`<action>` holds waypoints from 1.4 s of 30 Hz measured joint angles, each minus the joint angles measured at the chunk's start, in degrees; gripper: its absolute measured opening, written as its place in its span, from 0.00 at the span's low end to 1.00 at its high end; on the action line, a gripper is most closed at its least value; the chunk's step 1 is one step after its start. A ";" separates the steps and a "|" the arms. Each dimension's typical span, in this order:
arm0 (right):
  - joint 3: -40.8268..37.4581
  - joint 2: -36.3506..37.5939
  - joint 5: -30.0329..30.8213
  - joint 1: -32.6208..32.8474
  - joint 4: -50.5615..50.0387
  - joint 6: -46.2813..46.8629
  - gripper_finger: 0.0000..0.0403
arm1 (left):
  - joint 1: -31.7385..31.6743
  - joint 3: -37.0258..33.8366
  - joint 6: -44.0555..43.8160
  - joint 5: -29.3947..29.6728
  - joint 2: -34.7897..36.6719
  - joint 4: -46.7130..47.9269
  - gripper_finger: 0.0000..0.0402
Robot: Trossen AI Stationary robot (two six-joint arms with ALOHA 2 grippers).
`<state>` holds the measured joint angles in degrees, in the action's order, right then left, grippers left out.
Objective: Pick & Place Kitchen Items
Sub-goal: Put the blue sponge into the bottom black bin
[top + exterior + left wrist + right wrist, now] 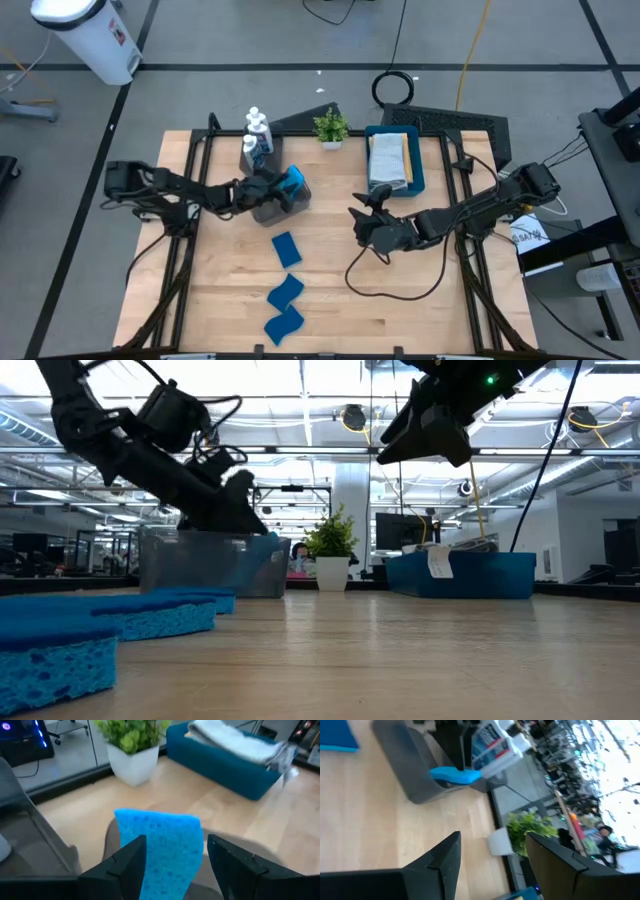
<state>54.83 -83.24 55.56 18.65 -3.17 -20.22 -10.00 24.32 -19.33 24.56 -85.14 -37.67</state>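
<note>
The left gripper (172, 857) is clasping a blue sponge (167, 842) between its fingers, holding it over the clear grey bin (272, 205) beside the white bottles (258, 128). The right gripper (358, 222) is hanging mid-table, jaws parted and holding nothing.

The sponge (167, 845) between the left gripper's (175, 865) matt black plastic fingers (131, 862) is porous blue foam, rough and dull. Below them stands a translucent grey plastic bin (268, 203), smooth. The table (330, 290) is pale wood, faintly satin. Beyond the fingers, soft grey cloth (235, 742) lies in a smooth blue tray (220, 767).
</note>
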 joint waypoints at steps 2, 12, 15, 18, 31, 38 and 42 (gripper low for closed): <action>0.00 0.00 -1.36 0.02 -0.01 -0.01 0.49 | 0.00 0.15 -0.33 -0.07 -2.04 -0.04 0.53; 0.02 0.00 -1.83 0.02 -0.03 -0.05 0.49 | -0.51 0.46 -3.08 -11.96 -2.75 6.42 0.53; 0.02 0.00 -1.83 0.02 -0.05 -0.03 0.49 | -1.12 0.55 -2.66 -13.50 -2.65 7.10 0.53; 0.02 0.00 -1.80 0.02 -0.07 -0.12 0.49 | -1.34 0.50 -1.86 -14.41 -1.24 7.34 0.53; 0.02 0.00 -1.76 0.02 -0.09 -0.19 0.49 | 6.57 0.50 -0.58 -32.30 11.19 12.27 0.53; 0.02 0.00 -1.78 0.04 -0.05 -0.14 0.49 | 12.64 0.62 2.85 -22.34 8.27 17.60 0.53; 0.02 0.00 -1.78 0.04 -0.08 -0.16 0.49 | 12.41 0.63 2.80 -17.41 8.26 18.58 0.53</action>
<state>54.85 -83.24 53.78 18.70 -3.25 -20.38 2.41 24.95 -16.53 7.15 -76.88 -19.09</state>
